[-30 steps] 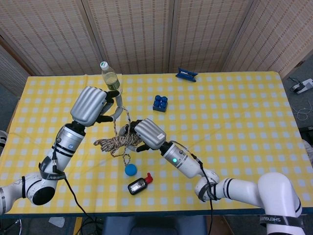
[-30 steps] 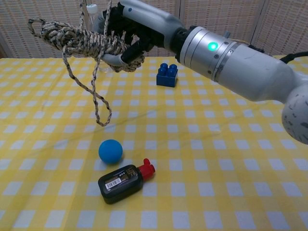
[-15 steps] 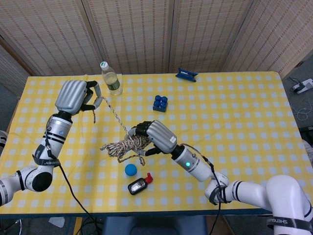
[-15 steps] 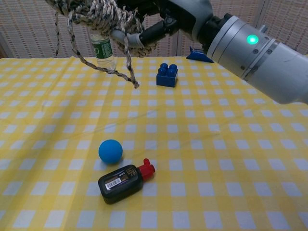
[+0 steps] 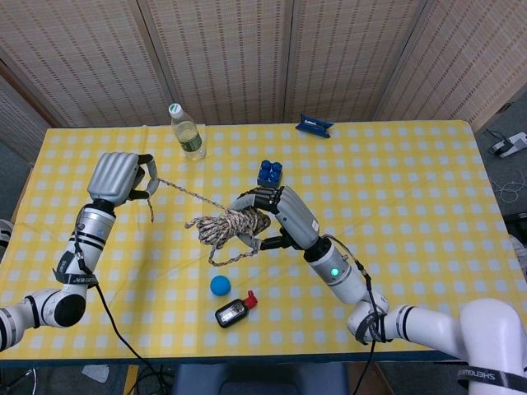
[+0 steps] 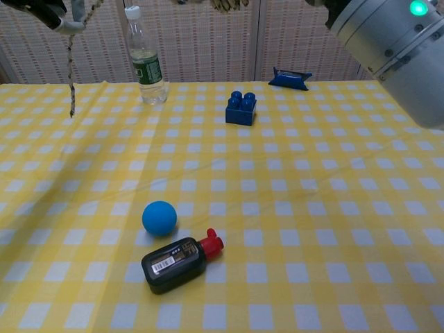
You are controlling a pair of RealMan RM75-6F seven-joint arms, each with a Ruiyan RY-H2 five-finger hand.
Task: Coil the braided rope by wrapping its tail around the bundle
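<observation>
The right hand (image 5: 276, 216) grips the rope bundle (image 5: 230, 225) aloft, while left of the bundle the left hand (image 5: 115, 177) pinches the tail (image 5: 185, 191) taut for wrapping.

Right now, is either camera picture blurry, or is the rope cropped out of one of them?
Head view: evenly lit and sharp, the whole braided rope bundle in the right hand and its tail running to the left hand. Chest view: the bundle is cut off at the top edge; only a dangling rope end shows, and the near right forearm looks soft.
</observation>
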